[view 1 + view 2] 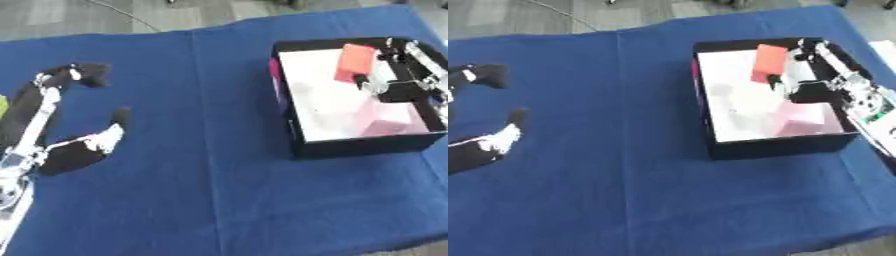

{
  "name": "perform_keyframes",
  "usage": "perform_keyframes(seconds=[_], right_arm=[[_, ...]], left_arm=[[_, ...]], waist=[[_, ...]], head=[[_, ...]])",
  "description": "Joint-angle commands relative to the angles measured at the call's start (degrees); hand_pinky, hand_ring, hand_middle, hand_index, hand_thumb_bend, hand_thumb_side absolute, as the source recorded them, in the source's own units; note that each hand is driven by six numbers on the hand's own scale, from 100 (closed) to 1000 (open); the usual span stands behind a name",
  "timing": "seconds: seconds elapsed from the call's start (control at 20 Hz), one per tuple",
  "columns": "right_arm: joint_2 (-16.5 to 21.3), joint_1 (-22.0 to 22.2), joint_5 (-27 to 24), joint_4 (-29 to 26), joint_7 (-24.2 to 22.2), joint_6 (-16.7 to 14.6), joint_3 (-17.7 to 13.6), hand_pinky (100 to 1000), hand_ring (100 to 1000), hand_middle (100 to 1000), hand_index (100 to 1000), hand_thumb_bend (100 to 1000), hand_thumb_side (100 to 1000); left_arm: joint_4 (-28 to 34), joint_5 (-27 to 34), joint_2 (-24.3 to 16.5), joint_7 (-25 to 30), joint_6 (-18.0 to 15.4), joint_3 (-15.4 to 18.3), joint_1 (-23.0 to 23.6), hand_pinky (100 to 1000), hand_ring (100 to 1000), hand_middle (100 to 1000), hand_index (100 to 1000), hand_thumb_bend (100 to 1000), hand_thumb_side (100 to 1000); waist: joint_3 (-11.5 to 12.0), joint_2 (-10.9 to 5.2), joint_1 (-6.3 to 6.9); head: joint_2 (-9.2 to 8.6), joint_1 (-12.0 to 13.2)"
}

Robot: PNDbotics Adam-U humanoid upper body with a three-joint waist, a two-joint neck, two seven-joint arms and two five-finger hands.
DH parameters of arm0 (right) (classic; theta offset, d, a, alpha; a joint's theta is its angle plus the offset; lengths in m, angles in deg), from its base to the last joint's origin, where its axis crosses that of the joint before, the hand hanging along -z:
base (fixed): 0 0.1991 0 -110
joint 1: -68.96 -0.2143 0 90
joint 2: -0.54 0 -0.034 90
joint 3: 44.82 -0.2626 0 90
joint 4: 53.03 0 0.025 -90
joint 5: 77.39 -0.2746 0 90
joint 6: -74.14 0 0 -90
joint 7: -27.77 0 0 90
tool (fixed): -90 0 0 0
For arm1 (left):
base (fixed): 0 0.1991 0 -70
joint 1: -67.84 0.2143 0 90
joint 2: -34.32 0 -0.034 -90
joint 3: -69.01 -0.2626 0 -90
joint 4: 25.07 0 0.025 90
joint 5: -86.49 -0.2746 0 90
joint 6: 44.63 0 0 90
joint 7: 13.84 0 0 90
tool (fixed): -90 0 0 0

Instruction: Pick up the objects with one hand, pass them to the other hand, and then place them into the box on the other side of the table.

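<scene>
A red block [355, 61] hangs tilted over the far part of the black box [359, 146], which has a white floor. My right hand [402, 89] reaches in from the right, its fingers curled round the block's right side. A pale pink block [387, 121] lies in the box's near right corner, below that hand. My left hand [72, 154] hangs at the left above the blue cloth [201, 190], fingers spread and holding nothing.
A yellow-green sliver [3, 106] shows at the left edge beside my left arm. The blue cloth covers the table, with grey floor beyond its far edge. A white thing [883, 49] lies right of the box.
</scene>
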Motion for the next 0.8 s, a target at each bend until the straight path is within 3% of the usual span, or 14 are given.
perform_keyframes(seconds=[0.05, 0.15, 0.25, 0.5, 0.6, 0.65, 0.7, 0.75, 0.8], right_arm=[[2.8, 0.0, 4.9, 0.2, -3.6, -3.0, -0.7, 985, 1000, 985, 1000, 370, 100], [2.8, 0.1, 7.4, 0.4, -5.8, -5.2, -0.9, 1000, 1000, 1000, 1000, 347, 100], [2.8, 0.1, 9.1, 0.7, -7.2, -6.8, -1.3, 1000, 1000, 1000, 1000, 404, 100], [2.9, 0.1, 11.8, 1.0, -8.0, -7.8, -1.8, 1000, 1000, 1000, 1000, 445, 100], [2.2, 0.0, 10.0, 0.2, -7.5, -7.7, -2.0, 1000, 1000, 1000, 1000, 292, 100], [1.7, 0.0, 7.5, -0.8, -7.1, -7.4, -2.1, 1000, 1000, 1000, 1000, 100, 100], [1.3, -0.1, 4.2, -2.2, -6.3, -6.7, -2.5, 1000, 1000, 1000, 1000, 100, 111], [0.8, -0.1, 0.5, -4.2, -5.2, -6.1, -2.9, 1000, 1000, 1000, 1000, 100, 273], [0.5, 0.0, -3.9, -6.7, -4.0, -5.7, -3.2, 1000, 1000, 1000, 1000, 100, 365]], left_arm=[[1.2, 0.2, -1.7, -0.2, -0.3, 0.8, -0.8, 876, 703, 631, 848, 268, 504], [1.2, 0.1, -1.9, -0.3, -0.3, 0.9, -0.8, 876, 704, 631, 848, 279, 517], [1.2, 0.1, -2.0, -0.5, -0.3, 1.0, -0.7, 876, 706, 630, 848, 286, 522], [1.1, -0.1, -2.4, -0.6, -0.1, 1.3, -0.5, 875, 705, 627, 847, 295, 532], [1.3, 0.0, -2.7, -0.7, 0.2, 2.0, -0.3, 872, 705, 628, 848, 294, 535], [1.6, 0.2, -3.2, -0.9, 0.4, 2.7, -0.2, 868, 705, 630, 849, 294, 524], [1.9, 0.4, -4.1, -1.2, 0.8, 3.7, -0.2, 866, 706, 634, 850, 297, 515], [2.2, 0.6, -5.5, -1.4, 1.3, 4.8, -0.3, 867, 713, 650, 855, 307, 501], [2.4, 0.7, -7.5, -1.5, 1.9, 6.2, -0.6, 867, 723, 665, 857, 318, 489]], waist=[[0.1, -0.97, -0.31], [0.1, -0.98, -0.37], [0.1, -0.99, -0.43], [0.2, -1.06, -0.61], [0.3, -1.09, -0.66], [0.3, -1.09, -0.66], [0.3, -1.1, -0.64], [0.4, -1.1, -0.59], [0.4, -1.09, -0.56]], head=[[-0.1, 0.4], [0.11, 0.6], [0.21, 0.8], [0.35, 1.2], [0.52, 1.9], [0.59, 2.4], [0.65, 2.9], [0.72, 3.2], [0.79, 3.6]])
